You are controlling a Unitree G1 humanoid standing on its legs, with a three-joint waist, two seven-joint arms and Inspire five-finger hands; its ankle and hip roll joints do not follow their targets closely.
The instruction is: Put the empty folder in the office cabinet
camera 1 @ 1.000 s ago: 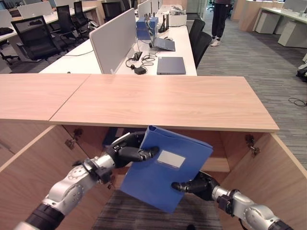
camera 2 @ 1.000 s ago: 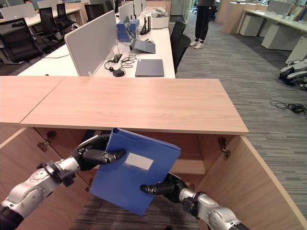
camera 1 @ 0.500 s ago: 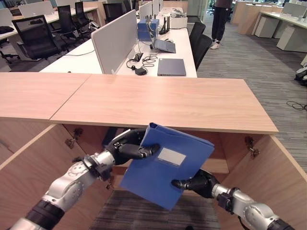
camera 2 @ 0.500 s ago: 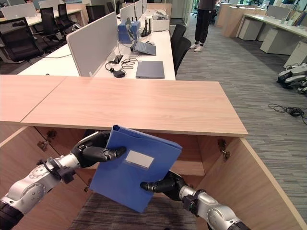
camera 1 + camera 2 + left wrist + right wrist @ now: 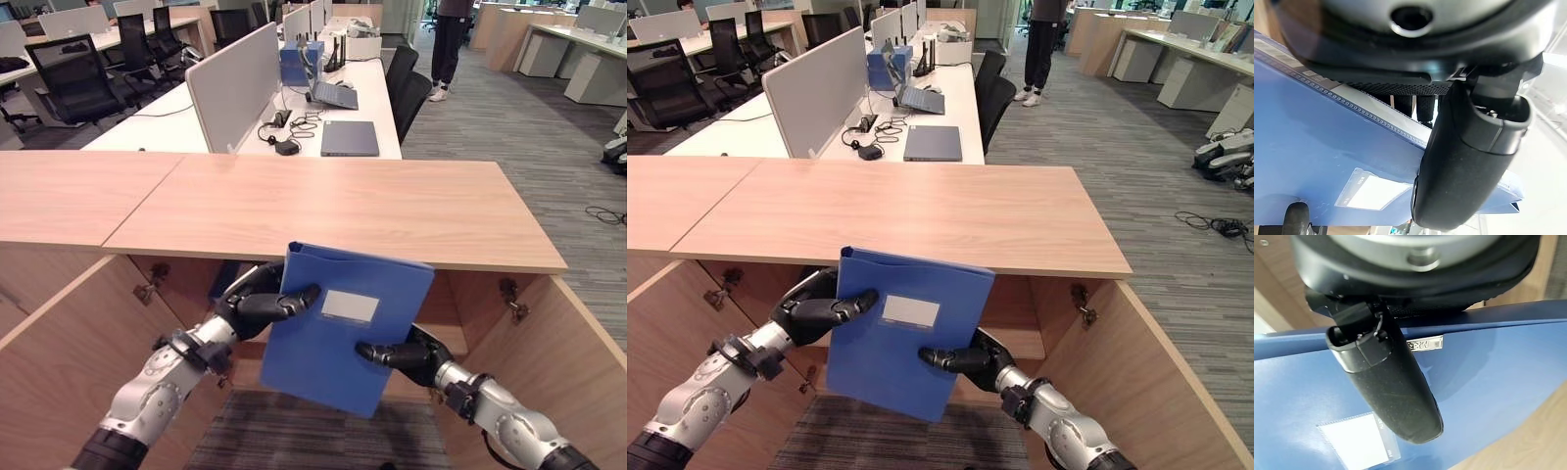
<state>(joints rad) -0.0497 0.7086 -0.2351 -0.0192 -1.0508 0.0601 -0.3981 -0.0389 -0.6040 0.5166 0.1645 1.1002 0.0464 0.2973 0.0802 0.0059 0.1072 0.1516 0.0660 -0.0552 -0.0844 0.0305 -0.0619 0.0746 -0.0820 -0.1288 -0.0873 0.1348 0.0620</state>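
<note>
Wood-grain office cabinet (image 5: 333, 211), low and long, spans the foreground; its flat top is bare and its two doors (image 5: 69, 362) stand swung open toward the camera, exposing the hinges and a shelf (image 5: 1011, 343) inside the compartment. Behind it a white office bench (image 5: 333, 113) runs away down the room with a grey divider screen (image 5: 233, 83) along its middle, and on it lie a closed grey laptop (image 5: 350, 135), an open laptop (image 5: 333, 88), a blue box (image 5: 299, 61) and a tangle of black cables (image 5: 289, 127). Black office chairs (image 5: 407, 83) stand along the bench's right side, and further ones to the far left. A person (image 5: 453, 39) in dark trousers stands on the grey carpet at the far end.

Blue folder (image 5: 348, 328) with a white label pocket (image 5: 350, 306) on its cover is held in the air, nearly upright, in front of the open compartment, its upper edge just overlapping the cabinet top's front edge. The left robot hand (image 5: 257, 305) grips the folder's left edge, thumb on the cover and fingers curled behind. The right robot hand (image 5: 407, 354) is open around its right side lower down, thumb (image 5: 1396, 396) flat on the cover, the fingers behind it.
</note>
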